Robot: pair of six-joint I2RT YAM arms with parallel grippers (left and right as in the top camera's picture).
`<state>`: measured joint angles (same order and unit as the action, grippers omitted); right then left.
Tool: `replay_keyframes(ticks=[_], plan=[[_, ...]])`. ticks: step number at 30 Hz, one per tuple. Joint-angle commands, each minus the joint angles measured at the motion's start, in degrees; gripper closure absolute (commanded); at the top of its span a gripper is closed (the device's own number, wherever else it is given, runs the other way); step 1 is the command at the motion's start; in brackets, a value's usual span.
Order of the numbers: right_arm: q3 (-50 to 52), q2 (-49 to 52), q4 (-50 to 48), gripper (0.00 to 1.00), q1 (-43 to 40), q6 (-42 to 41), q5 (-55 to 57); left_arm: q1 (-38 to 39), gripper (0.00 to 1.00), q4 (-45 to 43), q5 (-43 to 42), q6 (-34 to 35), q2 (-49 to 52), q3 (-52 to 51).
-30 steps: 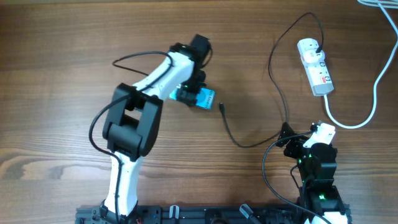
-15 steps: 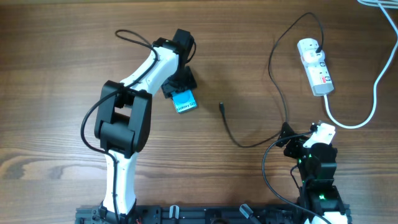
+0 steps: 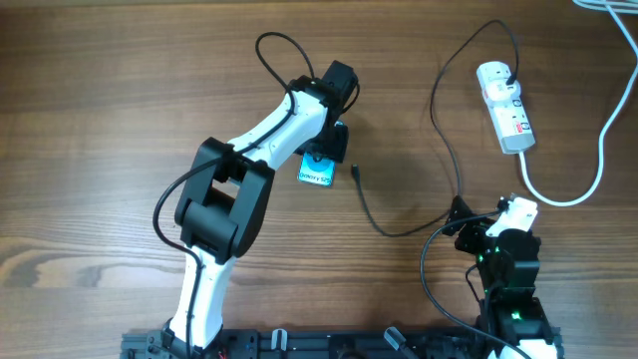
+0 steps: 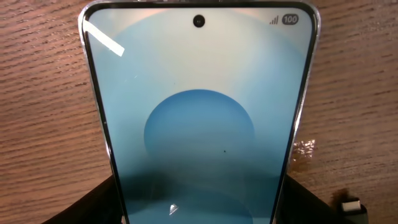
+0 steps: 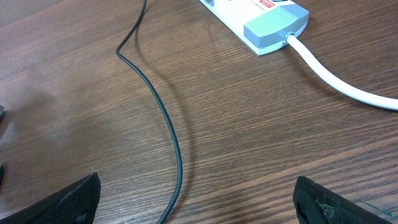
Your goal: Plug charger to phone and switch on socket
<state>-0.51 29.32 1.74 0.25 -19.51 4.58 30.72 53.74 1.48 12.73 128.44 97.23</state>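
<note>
Overhead: left gripper, pinching the flat cyan-screen phone, has carried it near the thin black charger's connector tip; right gripper is spread, empty.

a brown wood-grain table fills every view, its grain running side to side in the overhead view; soft, even light lies across the table.

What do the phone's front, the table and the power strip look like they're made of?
Phone: glossy glass, judging by the streak of glare; pale rim, maybe metal. Table: matte brown wood grain, possibly laminate. Power strip: smooth white plastic, grey end cap.
</note>
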Motion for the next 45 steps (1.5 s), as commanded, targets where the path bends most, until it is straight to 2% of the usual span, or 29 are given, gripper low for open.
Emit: replay_keyframes(ticks=[1,5,8,18,22,27,30,38,40,45], plan=[[-0.98,0.11,-0.15,0.00,0.22,-0.59,0.98,-2.08,0.45,-0.35,1.20,5.42,1.55,-0.70],[-0.98,0.11,-0.15,0.00,0.22,-0.57,0.98,-4.37,0.44,-0.15,1.18,12.31,1.55,-0.70],[-0.98,0.11,-0.15,0.00,0.22,-0.57,0.98,-5.29,0.43,0.52,0.70,13.27,1.55,-0.70],[-0.98,0.11,-0.15,0.00,0.22,-0.59,0.98,-4.96,0.22,1.25,0.79,12.98,1.55,-0.70],[-0.98,0.11,-0.15,0.00,0.22,-0.57,0.98,-4.74,0.23,0.98,0.76,7.54,1.55,-0.70],[-0.98,0.11,-0.15,0.00,0.22,-0.59,0.98,-4.74,0.24,0.68,0.74,7.39,1.55,-0.70],[-0.98,0.11,-0.15,0.00,0.22,-0.59,0.98,-4.74,0.29,0.44,0.74,7.13,1.55,-0.70],[-0.98,0.11,-0.15,0.00,0.22,-0.57,0.98,-4.74,0.29,0.22,0.74,6.99,1.55,-0.70],[-0.98,0.11,-0.15,0.00,0.22,-0.59,0.98,-4.74,0.13,0.26,0.74,7.02,1.55,-0.70],[-0.98,0.11,-0.15,0.00,0.22,-0.59,0.98,-4.74,0.08,1.20,0.74,9.64,1.55,-0.70]])
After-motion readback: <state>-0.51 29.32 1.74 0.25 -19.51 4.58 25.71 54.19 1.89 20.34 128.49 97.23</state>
